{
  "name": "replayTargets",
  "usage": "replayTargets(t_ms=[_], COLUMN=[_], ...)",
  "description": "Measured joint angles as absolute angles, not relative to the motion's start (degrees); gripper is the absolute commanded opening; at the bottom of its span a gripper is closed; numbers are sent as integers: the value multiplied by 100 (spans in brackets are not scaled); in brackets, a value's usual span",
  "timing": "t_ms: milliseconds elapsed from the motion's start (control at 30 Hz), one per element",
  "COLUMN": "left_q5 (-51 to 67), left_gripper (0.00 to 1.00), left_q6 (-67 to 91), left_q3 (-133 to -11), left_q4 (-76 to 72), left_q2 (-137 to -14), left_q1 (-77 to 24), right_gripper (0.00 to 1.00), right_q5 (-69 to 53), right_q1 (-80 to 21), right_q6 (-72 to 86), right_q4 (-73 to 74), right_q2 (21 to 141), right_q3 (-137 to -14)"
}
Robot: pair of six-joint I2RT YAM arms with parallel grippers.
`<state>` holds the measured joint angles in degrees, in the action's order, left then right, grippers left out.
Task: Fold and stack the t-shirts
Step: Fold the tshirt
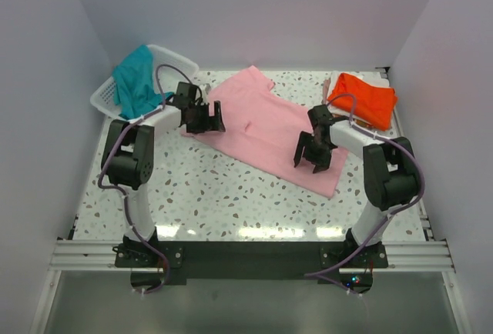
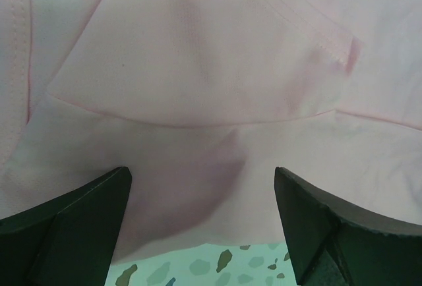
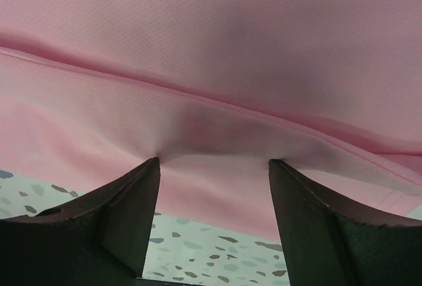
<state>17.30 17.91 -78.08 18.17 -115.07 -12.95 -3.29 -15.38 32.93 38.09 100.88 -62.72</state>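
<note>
Left pincer (image 1: 204,124) and right pincer (image 1: 311,160), both spread, sit on the part-folded pink t-shirt (image 1: 262,115) mid-frame. The orange t-shirt (image 1: 368,97) upper right seems folded; the teal t-shirt (image 1: 135,80) upper left is still to do.

We see the top view bright and even, lit from above, with pale glare streaks on the table (image 1: 223,195) at its near edge. In both wrist views the dark fingers (image 2: 66,233) are slightly soft and throw dim shadows on the pink t-shirt (image 2: 198,68).

Left arm (image 1: 127,163), right arm (image 1: 391,180): white links, black joints, looping purple cables (image 1: 166,71), black wedge-shaped jaws.
</note>
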Motion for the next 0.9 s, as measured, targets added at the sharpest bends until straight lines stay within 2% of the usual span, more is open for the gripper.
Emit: replayTargets(t_ms=[400,700,900], left_q5=[1284,1155,1044], left_gripper=[96,96,98], left_q6=[1955,2532,2853], left_q3=[-5837,-4217,-4125], left_q4=[1520,1911,2534], left_q2=[-10014,-8305,-7422], left_q1=[-1319,-1671,-1835], right_gripper=[70,70,71], right_q5=[-816,-1297,-1280], right_q1=[-1531,-1533,-1533], right_q6=[3076,3055,2932], right_q4=[4058,4519,5181], right_q2=[10025,9227,8823], right_q3=[-6106,-5048,-5118])
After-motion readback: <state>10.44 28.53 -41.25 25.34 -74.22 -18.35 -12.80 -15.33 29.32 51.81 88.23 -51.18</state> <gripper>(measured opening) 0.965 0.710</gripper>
